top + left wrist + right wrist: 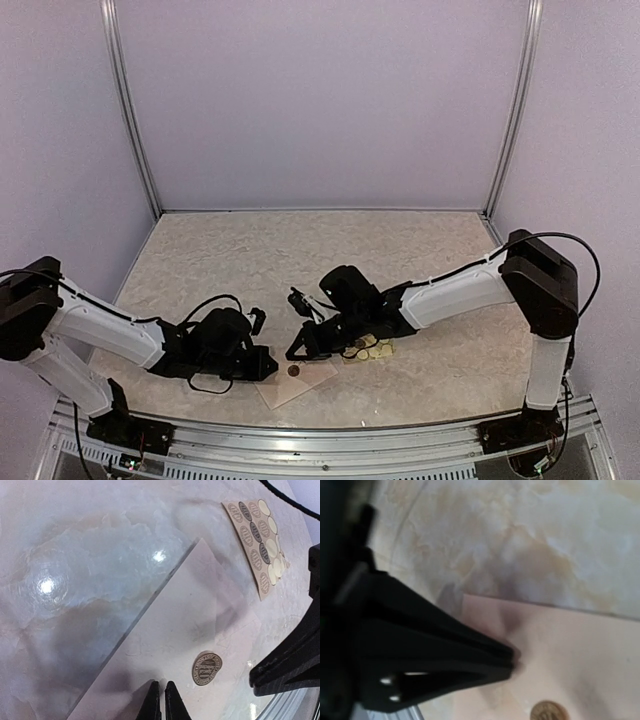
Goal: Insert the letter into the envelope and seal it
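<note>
The cream envelope [300,383] lies flat near the table's front edge, and a round brown sticker [294,370] sits on it. In the left wrist view the envelope [190,615] fills the middle, with the sticker [206,668] just right of my left gripper [161,685]. That gripper is shut with nothing between its fingers, and its tips are down on the paper. My right gripper [512,659] is also shut, its tips hovering over the envelope [570,645] near the sticker [549,712]. The letter is not visible.
A square card of round brown and yellow stickers [370,348] lies just right of the envelope, under the right arm; it also shows in the left wrist view [257,540]. The right gripper's black body [295,665] stands close to the left fingers. The metal rail [320,440] runs along the front.
</note>
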Robot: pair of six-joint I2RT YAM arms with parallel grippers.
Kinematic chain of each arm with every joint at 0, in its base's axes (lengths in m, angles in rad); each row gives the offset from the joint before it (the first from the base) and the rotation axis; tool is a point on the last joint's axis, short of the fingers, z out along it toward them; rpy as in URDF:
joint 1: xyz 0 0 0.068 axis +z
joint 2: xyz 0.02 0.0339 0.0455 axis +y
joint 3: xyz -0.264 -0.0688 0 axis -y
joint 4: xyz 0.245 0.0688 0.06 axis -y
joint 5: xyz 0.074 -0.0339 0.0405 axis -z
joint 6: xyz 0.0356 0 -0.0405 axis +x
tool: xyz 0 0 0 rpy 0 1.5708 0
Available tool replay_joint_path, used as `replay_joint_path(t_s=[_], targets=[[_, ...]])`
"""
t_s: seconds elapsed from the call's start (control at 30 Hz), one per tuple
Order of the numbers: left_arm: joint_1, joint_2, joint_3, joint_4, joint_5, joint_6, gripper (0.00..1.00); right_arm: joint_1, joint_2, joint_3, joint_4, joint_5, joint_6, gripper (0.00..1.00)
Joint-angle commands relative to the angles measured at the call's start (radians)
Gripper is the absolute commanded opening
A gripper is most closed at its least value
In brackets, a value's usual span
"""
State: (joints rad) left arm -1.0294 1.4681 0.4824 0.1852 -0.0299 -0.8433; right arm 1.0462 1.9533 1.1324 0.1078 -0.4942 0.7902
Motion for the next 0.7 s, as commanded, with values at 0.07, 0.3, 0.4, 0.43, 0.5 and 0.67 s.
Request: replay_joint_path(t_s=[0.07, 0.3, 0.4, 0.43, 0.5, 0.67], targets=[[-0.016, 0.086, -0.023, 0.022, -0.003, 0.023, 0.03, 0.013, 0.065, 0.035, 0.016, -0.041, -0.004, 0.00], [-0.021, 0.110, -0.048, 0.024, -0.005, 0.020, 0.03, 0.015, 0.091, 0.029, 0.017, -0.052, 0.006, 0.00], [-0.021, 0.110, -0.048, 0.021, -0.008, 0.018, 0.03, 0.015, 0.095, 0.024, 0.009, -0.045, 0.010, 0.00], [-0.021, 0.109, -0.047, 0.020, -0.010, 0.018, 0.03, 0.015, 0.097, 0.022, 0.005, -0.041, 0.013, 0.00], [-0.021, 0.110, -0.046, 0.017, -0.011, 0.018, 0.03, 0.015, 0.100, 0.019, -0.002, -0.031, 0.020, 0.00], [-0.022, 0.112, -0.048, 0.014, -0.008, 0.018, 0.03, 0.015, 0.104, 0.004, -0.002, -0.018, 0.035, 0.00]])
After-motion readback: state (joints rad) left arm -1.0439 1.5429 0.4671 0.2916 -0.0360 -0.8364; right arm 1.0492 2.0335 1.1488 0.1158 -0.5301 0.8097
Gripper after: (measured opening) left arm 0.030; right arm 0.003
